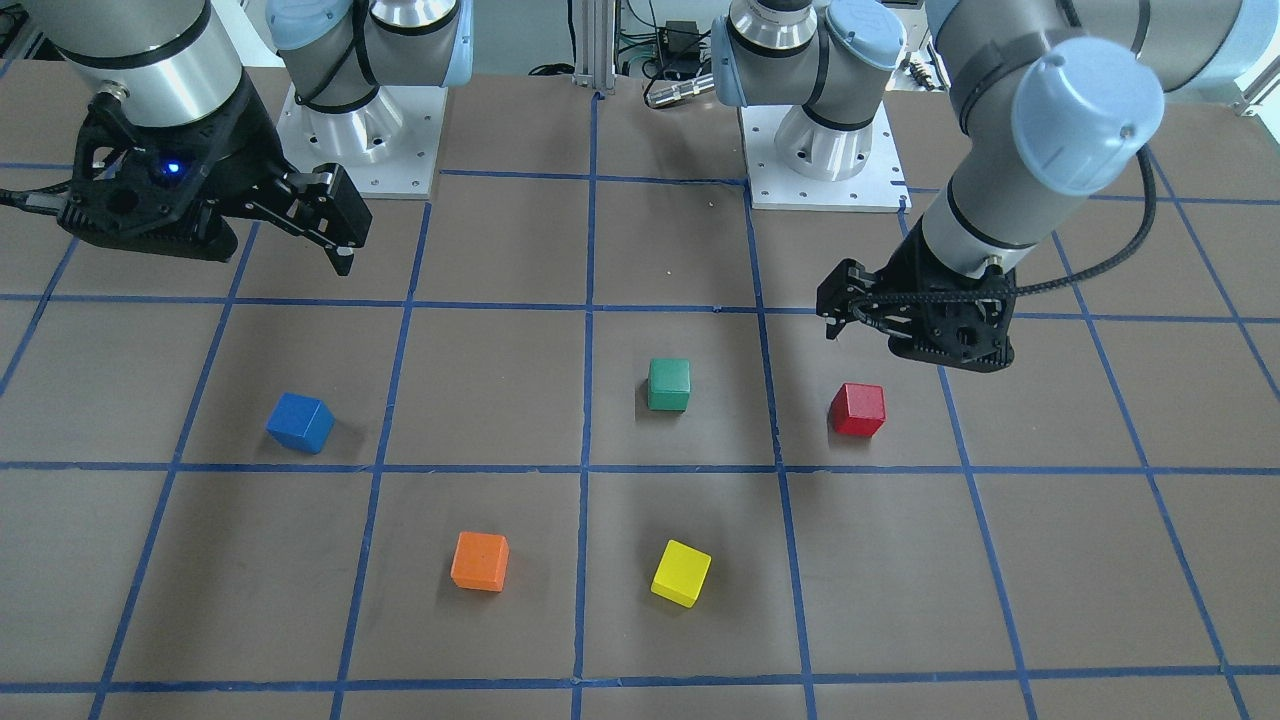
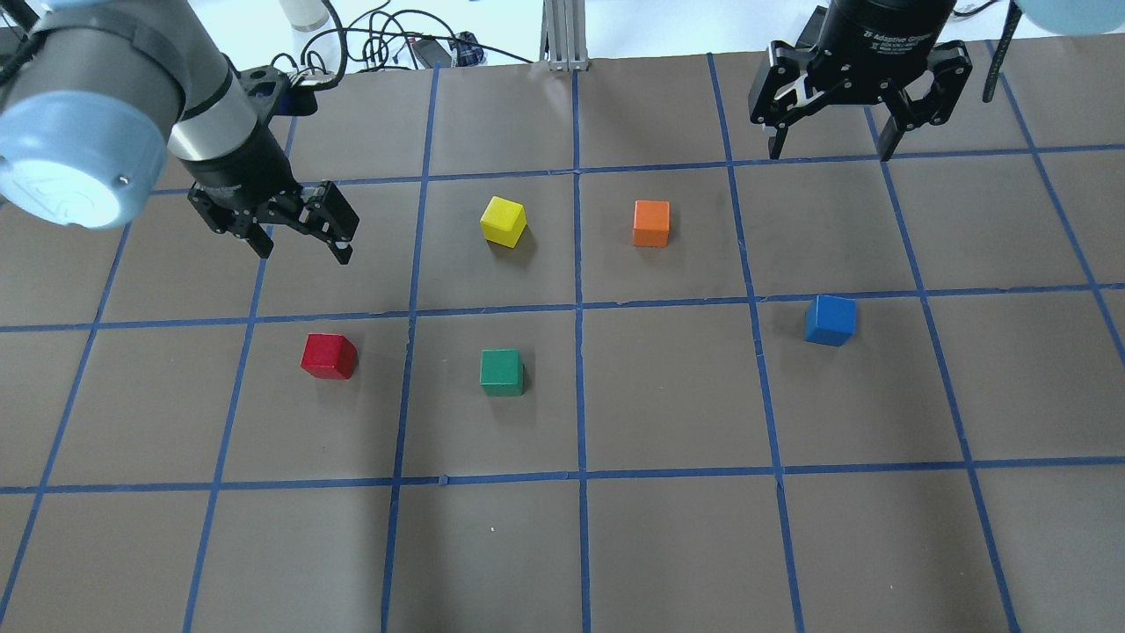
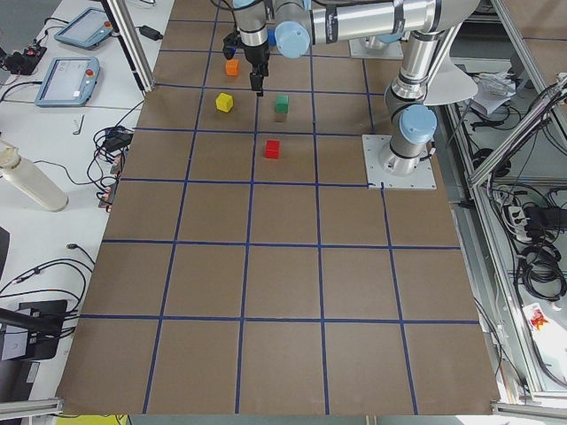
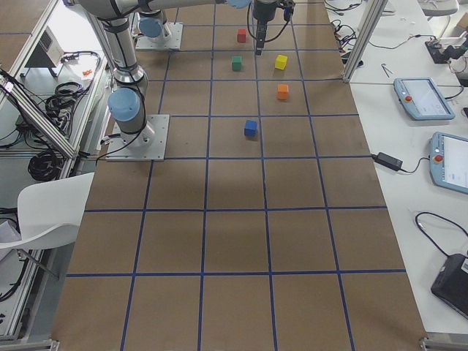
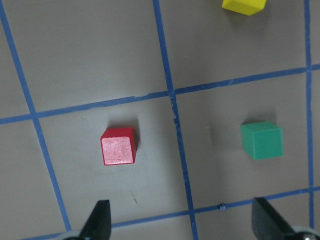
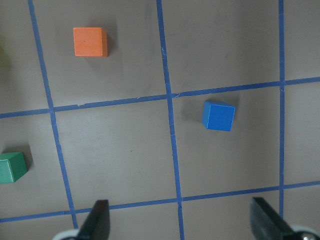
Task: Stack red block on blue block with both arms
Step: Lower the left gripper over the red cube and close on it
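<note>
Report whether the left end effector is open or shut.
The left end effector is open: its fingers stand wide apart with nothing between them; the red block sits apart, ungripped.

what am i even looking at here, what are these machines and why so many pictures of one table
This robot has a left arm and a right arm bolted to a brown table, each ending in a black two-finger gripper. The six pictures show one moment: one from behind the robot, one facing it, one from each table end, one from each wrist looking down. Five small cubes lie apart on the table: red block, blue block, green block, yellow block, orange block. The left gripper hangs open near the red block, the right gripper open on the blue block's side; neither holds anything.
</note>
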Motion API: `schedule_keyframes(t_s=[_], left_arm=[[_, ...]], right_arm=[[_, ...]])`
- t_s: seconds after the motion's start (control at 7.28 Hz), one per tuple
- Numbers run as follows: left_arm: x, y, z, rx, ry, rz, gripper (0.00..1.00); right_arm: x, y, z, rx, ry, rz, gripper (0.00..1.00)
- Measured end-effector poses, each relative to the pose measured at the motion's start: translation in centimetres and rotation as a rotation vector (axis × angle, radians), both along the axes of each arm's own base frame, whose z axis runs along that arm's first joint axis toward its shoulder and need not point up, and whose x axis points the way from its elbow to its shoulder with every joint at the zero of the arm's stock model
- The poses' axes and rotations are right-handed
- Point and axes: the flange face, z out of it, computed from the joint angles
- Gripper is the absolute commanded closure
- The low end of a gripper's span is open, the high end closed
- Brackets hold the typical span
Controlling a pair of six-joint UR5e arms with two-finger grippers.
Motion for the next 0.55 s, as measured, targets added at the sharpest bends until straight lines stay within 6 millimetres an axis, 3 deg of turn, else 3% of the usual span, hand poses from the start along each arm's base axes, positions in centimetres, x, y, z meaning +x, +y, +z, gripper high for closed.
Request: schedule_keyframes(t_s=[0.27,0.55], left_arm=[[2.0,1.8,-7.0,-0.023,-0.003,0.02,0.0],[2.6,3.8,-11.6,-0.013,-0.002,0.034,0.0]], right_arm=[[0.0,0.0,-0.1,0.002,0.0,-0.001,0.0],[0.0,0.0,-0.1,0.005,0.0,-0.001,0.0]])
